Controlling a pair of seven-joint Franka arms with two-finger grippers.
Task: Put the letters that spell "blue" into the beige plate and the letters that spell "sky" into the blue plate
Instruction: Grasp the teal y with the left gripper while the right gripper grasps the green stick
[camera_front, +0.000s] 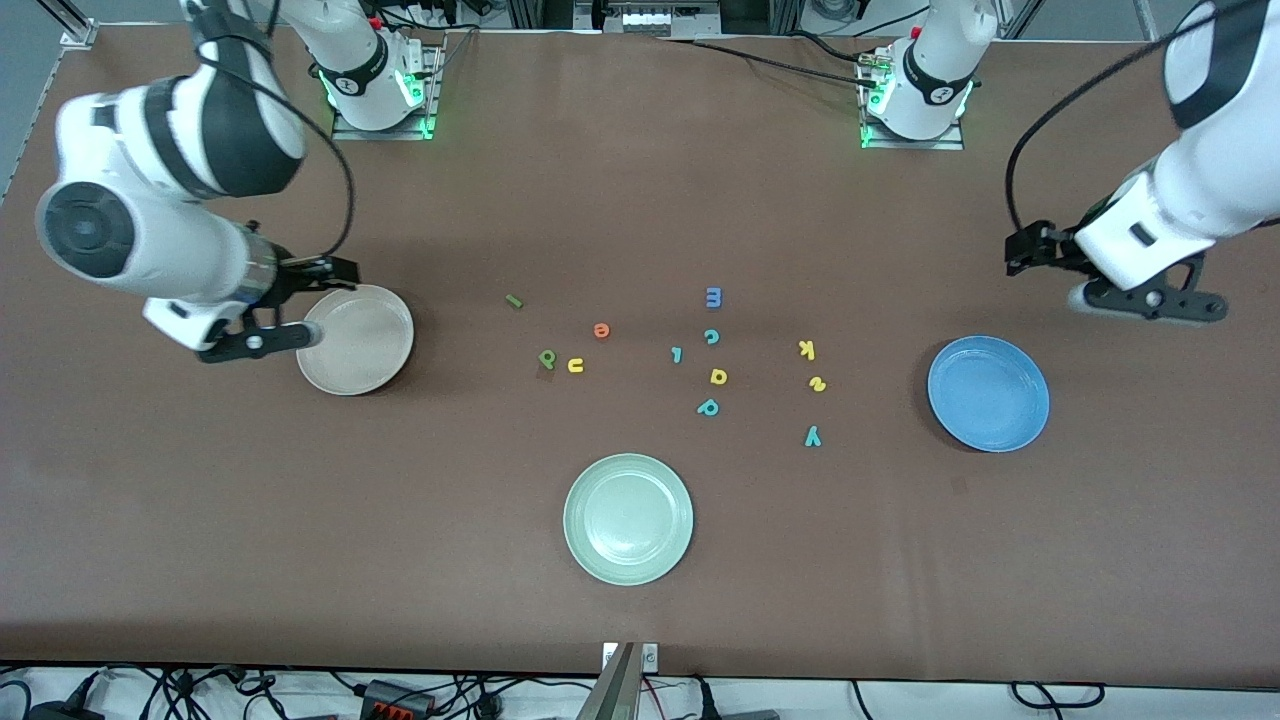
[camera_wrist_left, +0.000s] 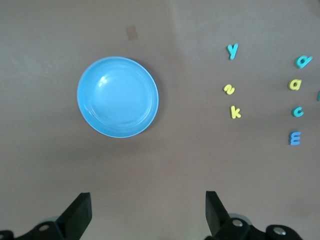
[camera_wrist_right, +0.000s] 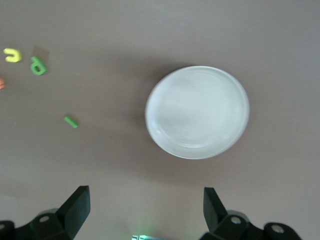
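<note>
Both arms hang up in the air, fingers spread wide, holding nothing. The right gripper (camera_front: 262, 342) sits at the frame's left, over the edge of the beige plate (camera_front: 372, 345). The left gripper (camera_front: 1150, 300) hovers at the right, above the bare table near the blue plate (camera_front: 988, 393).

Mid-frame lie the green b (camera_front: 546, 358), green bar (camera_front: 514, 301), yellow u (camera_front: 576, 365) and orange e (camera_front: 601, 330). Further right are the yellow k (camera_front: 807, 349), yellow s (camera_front: 817, 384) and teal y (camera_front: 812, 436).

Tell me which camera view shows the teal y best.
The left wrist view: the teal y shows large and clear there, beside the yellow s. The front view shows it too, but tiny, between the pale green plate and blue plate. The right wrist view misses it.
</note>
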